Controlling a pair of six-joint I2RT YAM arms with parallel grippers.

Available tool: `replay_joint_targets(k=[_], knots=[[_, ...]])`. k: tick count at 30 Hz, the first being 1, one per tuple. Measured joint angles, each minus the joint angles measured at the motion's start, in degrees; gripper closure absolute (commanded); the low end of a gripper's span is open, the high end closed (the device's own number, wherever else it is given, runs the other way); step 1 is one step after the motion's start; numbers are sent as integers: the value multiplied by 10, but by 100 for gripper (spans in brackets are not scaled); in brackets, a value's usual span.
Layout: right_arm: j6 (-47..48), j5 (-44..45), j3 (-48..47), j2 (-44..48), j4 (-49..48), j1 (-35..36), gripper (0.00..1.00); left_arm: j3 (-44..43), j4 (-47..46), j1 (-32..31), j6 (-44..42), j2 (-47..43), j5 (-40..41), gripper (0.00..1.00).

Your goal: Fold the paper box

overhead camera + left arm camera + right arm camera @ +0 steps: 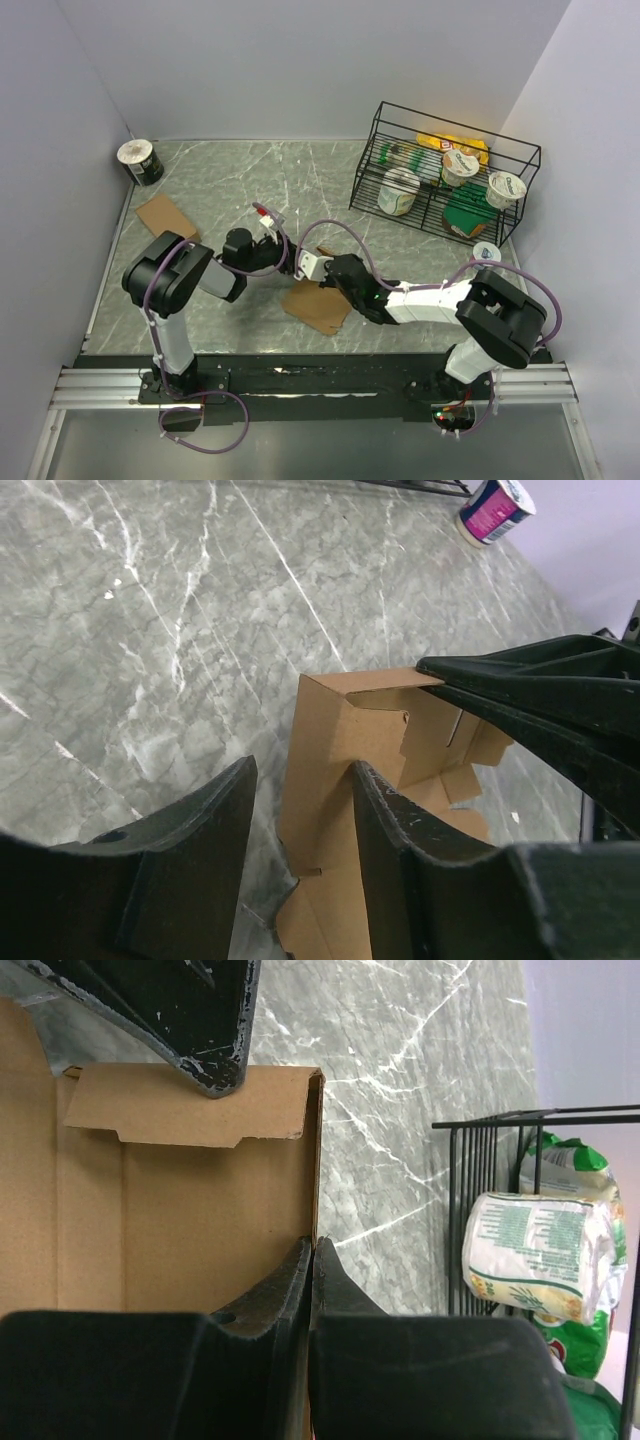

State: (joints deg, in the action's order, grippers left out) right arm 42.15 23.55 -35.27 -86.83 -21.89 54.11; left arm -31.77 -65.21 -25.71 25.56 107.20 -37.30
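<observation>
Currently a raised wall of the paper box is pinched by the right gripper; the left gripper is held with jaws half apart beside its flap

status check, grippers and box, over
Left fingers open at raised flap. Right fingers shut on paper box wall edge. Wire rack far right, apart.

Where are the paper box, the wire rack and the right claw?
paper box (pixel 320 308): top view, flat near panel.
wire rack (pixel 460 125): top view, back top rim.
right claw (pixel 312 1250): right wrist view, between its shut tips pinching the box wall.
</observation>
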Motion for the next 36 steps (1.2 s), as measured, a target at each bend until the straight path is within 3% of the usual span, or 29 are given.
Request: replay_joint_targets(k=[17, 27, 36], knots=[[49, 87, 8, -17, -49, 67, 100, 91, -36, -19, -19, -54, 74, 55], [73, 119, 23, -18, -92, 87, 100, 151, -79, -19, 8, -55, 93, 56], [110, 151, 29, -52, -144, 113, 100, 198, -83, -33, 36, -59, 118, 63]])
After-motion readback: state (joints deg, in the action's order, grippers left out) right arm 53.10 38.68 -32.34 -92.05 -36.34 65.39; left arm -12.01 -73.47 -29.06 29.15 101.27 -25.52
